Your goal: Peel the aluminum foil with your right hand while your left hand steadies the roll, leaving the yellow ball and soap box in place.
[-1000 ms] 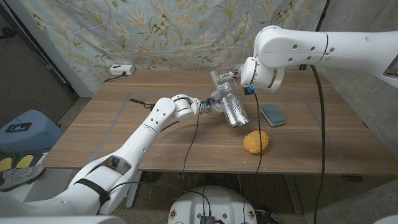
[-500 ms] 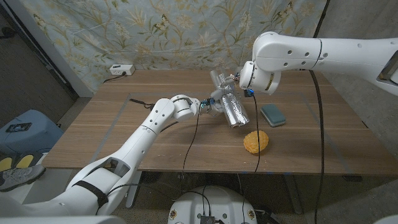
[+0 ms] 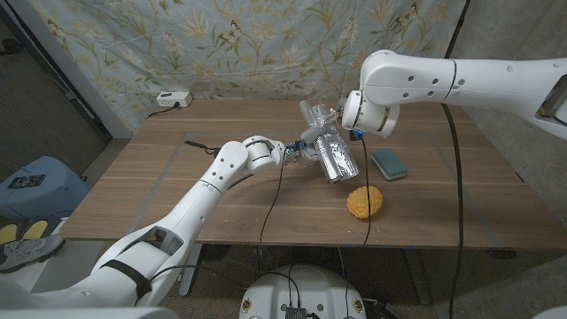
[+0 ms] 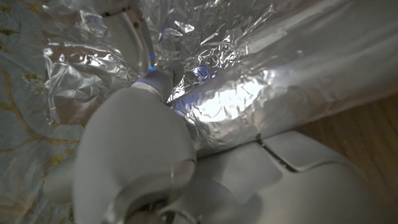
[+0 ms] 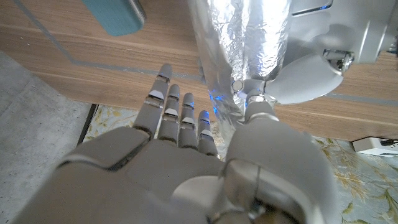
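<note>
The aluminum foil roll [image 3: 333, 156] is tilted above the table's middle, with my left hand [image 3: 298, 151] gripping its middle. In the left wrist view the crinkled roll [image 4: 292, 87] lies against my left hand [image 4: 137, 149]. A loose flap of foil [image 3: 316, 112] rises from the roll's far end to my right hand [image 3: 337, 113]. In the right wrist view, my right hand [image 5: 186, 155] has that foil sheet [image 5: 214, 68] between thumb and straight fingers. The yellow ball [image 3: 364, 201] sits in front of the roll. To the right lies the teal soap box [image 3: 389, 163], also visible as the box [image 5: 115, 15].
A white power strip [image 3: 173, 98] lies at the table's far left edge, and a thin black cable [image 3: 200, 143] runs across the left part of the wooden table [image 3: 177, 195]. A floral cloth hangs behind. My right arm spans the upper right.
My right arm has lowered slightly, its hand closing a little. The roll, left hand, ball and soap box stay where they were.
</note>
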Action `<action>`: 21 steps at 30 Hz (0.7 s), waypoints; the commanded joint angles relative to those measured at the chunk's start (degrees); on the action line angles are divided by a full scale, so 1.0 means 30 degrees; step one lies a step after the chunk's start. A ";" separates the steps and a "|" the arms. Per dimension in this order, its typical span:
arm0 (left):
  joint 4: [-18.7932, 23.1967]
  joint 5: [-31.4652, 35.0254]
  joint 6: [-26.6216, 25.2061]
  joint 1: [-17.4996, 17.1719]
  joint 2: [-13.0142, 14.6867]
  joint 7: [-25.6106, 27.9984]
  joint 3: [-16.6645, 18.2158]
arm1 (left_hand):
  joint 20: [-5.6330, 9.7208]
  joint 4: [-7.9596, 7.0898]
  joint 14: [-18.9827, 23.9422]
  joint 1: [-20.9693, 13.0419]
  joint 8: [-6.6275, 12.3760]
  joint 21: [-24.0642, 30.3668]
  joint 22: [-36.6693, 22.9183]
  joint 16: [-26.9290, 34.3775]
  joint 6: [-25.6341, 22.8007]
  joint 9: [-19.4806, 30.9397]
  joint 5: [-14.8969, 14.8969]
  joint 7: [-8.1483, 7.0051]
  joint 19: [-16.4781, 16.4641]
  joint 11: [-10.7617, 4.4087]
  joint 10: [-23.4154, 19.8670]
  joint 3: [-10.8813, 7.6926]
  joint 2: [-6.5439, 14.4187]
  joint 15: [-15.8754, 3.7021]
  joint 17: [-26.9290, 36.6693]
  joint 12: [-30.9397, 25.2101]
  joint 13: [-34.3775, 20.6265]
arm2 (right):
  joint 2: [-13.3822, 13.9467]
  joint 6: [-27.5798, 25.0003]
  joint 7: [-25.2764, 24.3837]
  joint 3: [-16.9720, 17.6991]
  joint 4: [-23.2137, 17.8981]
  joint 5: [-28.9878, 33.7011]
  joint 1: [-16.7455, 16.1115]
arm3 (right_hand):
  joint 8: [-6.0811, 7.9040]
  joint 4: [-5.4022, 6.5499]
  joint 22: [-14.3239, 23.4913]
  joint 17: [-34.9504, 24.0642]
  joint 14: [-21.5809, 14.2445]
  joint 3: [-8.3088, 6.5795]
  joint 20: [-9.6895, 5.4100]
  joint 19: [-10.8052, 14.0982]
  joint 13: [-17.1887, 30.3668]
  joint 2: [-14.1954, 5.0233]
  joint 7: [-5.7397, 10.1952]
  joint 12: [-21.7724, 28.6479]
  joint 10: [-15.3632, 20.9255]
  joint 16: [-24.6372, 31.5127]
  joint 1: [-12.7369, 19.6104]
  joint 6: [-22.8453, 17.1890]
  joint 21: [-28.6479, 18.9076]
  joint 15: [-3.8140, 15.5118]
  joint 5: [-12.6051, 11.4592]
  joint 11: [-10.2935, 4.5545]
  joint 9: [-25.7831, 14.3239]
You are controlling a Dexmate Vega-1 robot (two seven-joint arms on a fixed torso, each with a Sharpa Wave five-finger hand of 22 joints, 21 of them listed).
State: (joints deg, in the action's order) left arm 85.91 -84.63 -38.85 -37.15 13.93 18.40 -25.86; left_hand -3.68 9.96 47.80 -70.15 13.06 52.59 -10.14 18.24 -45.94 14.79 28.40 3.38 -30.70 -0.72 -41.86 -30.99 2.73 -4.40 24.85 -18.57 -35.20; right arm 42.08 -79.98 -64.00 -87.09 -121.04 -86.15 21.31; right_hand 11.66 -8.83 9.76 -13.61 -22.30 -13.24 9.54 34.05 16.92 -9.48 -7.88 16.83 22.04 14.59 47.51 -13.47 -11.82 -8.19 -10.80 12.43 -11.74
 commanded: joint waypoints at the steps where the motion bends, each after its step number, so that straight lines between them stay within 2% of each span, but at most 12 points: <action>1: 0.0041 -0.0302 -0.0091 0.0000 0.0060 -0.0091 -0.0184 | 0.0110 0.0003 0.0011 -0.0157 -0.0024 0.0158 -0.0053 0.0074 -0.0130 0.0098 0.0125 -0.0099 -0.0041 -0.0053 -0.0138 -0.0117 -0.0070 -0.0014 0.0095 -0.0015 -0.0054 | -0.0060 0.0000 0.0001 -0.0932 0.0139 -0.0006 0.0653 | 0.0318 -0.0079 0.0154 -0.0741 -0.1402 -0.0758 -0.0816 0.1076 0.1003 -0.0280 -0.1366 0.1332 0.0766 0.0697 0.1275 -0.1230 -0.0302 0.1015 0.0049 -0.0446 -0.0305; 2: 0.0047 -0.0299 -0.0075 -0.0009 0.0065 -0.0105 -0.0198 | 0.0102 -0.0010 0.0020 -0.0159 -0.0016 0.0161 -0.0053 0.0079 -0.0152 0.0106 0.0132 -0.0100 -0.0037 -0.0044 -0.0136 -0.0119 -0.0056 -0.0007 0.0102 -0.0014 -0.0059 | -0.0093 0.0000 0.0001 -0.1115 0.0143 0.0020 0.0790 | 0.0393 -0.0033 0.0196 -0.1148 -0.2017 -0.0946 -0.1158 0.1478 0.1465 -0.0292 -0.1344 0.1915 0.0987 0.1084 0.1642 -0.1632 -0.0429 0.1443 0.0078 -0.0664 -0.0434; 4: 0.0037 -0.0290 -0.0067 -0.0009 0.0093 -0.0195 -0.0229 | 0.0094 -0.0004 0.0013 -0.0181 -0.0011 0.0165 -0.0053 0.0072 -0.0166 0.0120 0.0147 -0.0095 -0.0031 -0.0071 -0.0165 -0.0129 -0.0059 -0.0018 0.0103 -0.0027 -0.0067 | -0.0128 0.0000 0.0001 -0.1361 0.0136 0.0034 0.0982 | 0.0445 0.0030 0.0225 -0.1596 -0.2382 -0.1092 -0.1396 0.1786 0.1890 -0.0332 -0.1316 0.2470 0.1234 0.1415 0.1929 -0.1948 -0.0524 0.1796 0.0104 -0.0776 -0.0556; 5: 0.0009 -0.0312 -0.0078 -0.0007 0.0101 -0.0265 -0.0234 | 0.0095 -0.0014 0.0015 -0.0185 -0.0008 0.0168 -0.0053 0.0064 -0.0173 0.0129 0.0160 -0.0079 -0.0027 -0.0108 -0.0168 -0.0142 -0.0047 -0.0003 0.0099 -0.0030 -0.0072 | -0.0142 0.0000 0.0001 -0.1481 0.0127 0.0021 0.1086 | 0.0568 0.0076 0.0255 -0.2045 -0.2724 -0.1203 -0.1676 0.2067 0.2300 -0.0319 -0.1186 0.3017 0.1491 0.1745 0.2189 -0.2433 -0.0620 0.2048 0.0136 -0.0913 -0.0677; 8: -0.0001 -0.0293 -0.0057 -0.0008 0.0130 -0.0299 -0.0262 | 0.0098 -0.0023 0.0009 -0.0205 -0.0020 0.0167 -0.0053 0.0059 -0.0150 0.0149 0.0183 -0.0092 0.0005 -0.0069 -0.0163 -0.0151 -0.0038 -0.0005 0.0107 -0.0030 -0.0087 | -0.0113 0.0000 0.0001 -0.1802 0.0001 -0.0012 0.1394 | 0.0731 0.0209 0.0296 -0.2925 -0.3519 -0.1278 -0.1999 0.2790 0.3022 -0.0294 -0.0898 0.4002 0.1959 0.2468 0.2478 -0.3192 -0.0889 0.2525 0.0186 -0.1370 -0.0893; 9: -0.0039 -0.0293 -0.0079 0.0010 0.0147 -0.0377 -0.0279 | 0.0087 -0.0028 0.0017 -0.0201 -0.0016 0.0171 -0.0053 0.0065 -0.0161 0.0157 0.0186 -0.0076 0.0005 -0.0065 -0.0144 -0.0143 -0.0046 0.0006 0.0114 -0.0024 -0.0092 | -0.0128 0.0000 0.0001 -0.2006 -0.0057 -0.0035 0.1588 | 0.0808 0.0233 0.0307 -0.3181 -0.3717 -0.1274 -0.2146 0.3102 0.3224 -0.0256 -0.0804 0.4366 0.2295 0.2663 0.2539 -0.3507 -0.1010 0.2562 0.0198 -0.1379 -0.0954; 10: -0.0152 -0.0311 -0.0131 0.0050 0.0165 -0.0592 -0.0301 | 0.0099 -0.0031 0.0023 -0.0205 -0.0007 0.0177 -0.0053 0.0066 -0.0188 0.0163 0.0195 -0.0092 -0.0002 -0.0090 -0.0168 -0.0145 -0.0046 0.0013 0.0116 -0.0034 -0.0097 | -0.0096 0.0000 0.0001 -0.2238 -0.0227 -0.0036 0.1832 | 0.0935 0.0262 0.0319 -0.3337 -0.4117 -0.1320 -0.2318 0.3461 0.3369 -0.0306 -0.0707 0.4617 0.2498 0.2873 0.2604 -0.3917 -0.1154 0.2861 0.0190 -0.1473 -0.1007; 13: -0.0308 -0.0309 -0.0157 0.0089 0.0179 -0.0922 -0.0328 | 0.0096 -0.0072 0.0040 -0.0196 -0.0025 0.0179 -0.0055 0.0082 -0.0153 0.0191 0.0215 -0.0061 0.0034 -0.0031 -0.0113 -0.0136 -0.0012 0.0034 0.0144 -0.0016 -0.0116 | -0.0066 0.0000 0.0001 -0.2574 -0.0413 -0.0163 0.2233 | 0.1162 0.0300 0.0330 -0.3069 -0.5195 -0.1514 -0.2861 0.4754 0.3664 -0.0140 -0.0399 0.5324 0.3290 0.2820 0.2635 -0.4824 -0.1666 0.3107 0.0191 -0.1899 -0.1140; 15: -0.0451 -0.0272 -0.0244 0.0166 0.0220 -0.1240 -0.0382 | 0.0086 -0.0096 0.0023 -0.0195 -0.0028 0.0186 -0.0055 0.0069 -0.0148 0.0204 0.0232 -0.0044 0.0036 -0.0037 -0.0117 -0.0155 0.0030 0.0048 0.0145 -0.0018 -0.0125 | -0.0064 0.0000 0.0001 -0.2792 -0.0513 -0.0253 0.2503 | 0.1311 0.0318 0.0327 -0.2777 -0.5880 -0.1680 -0.3328 0.5343 0.3653 -0.0099 -0.0343 0.5649 0.3897 0.2688 0.2637 -0.5439 -0.1899 0.3179 0.0192 -0.1972 -0.1206; 16: -0.0523 -0.0299 -0.0308 0.0197 0.0223 -0.1326 -0.0387 | 0.0054 -0.0099 0.0023 -0.0200 -0.0046 0.0194 -0.0056 0.0078 -0.0103 0.0218 0.0238 -0.0099 0.0036 -0.0009 -0.0124 -0.0148 0.0037 0.0033 0.0162 -0.0021 -0.0133 | -0.0050 0.0000 0.0001 -0.2862 -0.0549 -0.0322 0.2620 | 0.1493 0.0327 0.0321 -0.2595 -0.6453 -0.1788 -0.3519 0.5741 0.3518 -0.0079 -0.0184 0.5837 0.4465 0.2661 0.2639 -0.6069 -0.2060 0.3425 0.0197 -0.2155 -0.1246; 21: -0.0761 -0.0218 -0.0388 0.0262 0.0252 -0.1727 -0.0413 | 0.0075 -0.0149 0.0012 -0.0165 -0.0086 0.0220 -0.0056 0.0070 -0.0056 0.0226 0.0267 -0.0100 0.0023 0.0033 -0.0111 -0.0145 0.0086 0.0079 0.0182 -0.0017 -0.0160 | 0.0120 0.0000 0.0001 -0.3144 -0.0799 -0.0922 0.3297 | 0.1698 0.0292 0.0282 -0.1798 -0.7913 -0.2145 -0.4074 0.7287 0.2975 0.0082 0.0090 0.5942 0.5579 0.2313 0.2621 -0.7376 -0.2671 0.3660 0.0218 -0.2536 -0.1160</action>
State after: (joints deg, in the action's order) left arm 85.12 -85.41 -39.34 -36.93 14.44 15.81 -26.75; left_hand -3.68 9.72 47.79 -70.14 13.06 53.00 -10.14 18.24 -45.93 15.32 28.83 3.38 -30.70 -0.72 -41.86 -31.23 2.72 -4.40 25.17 -18.57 -35.46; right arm 41.85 -79.97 -64.00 -93.82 -122.03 -86.67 27.27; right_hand 16.32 -7.95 10.55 -19.73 -44.47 -19.01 -2.16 53.94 26.29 -9.82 -7.82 34.34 37.53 22.04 55.21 -34.09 -19.04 2.57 -10.35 5.29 -15.27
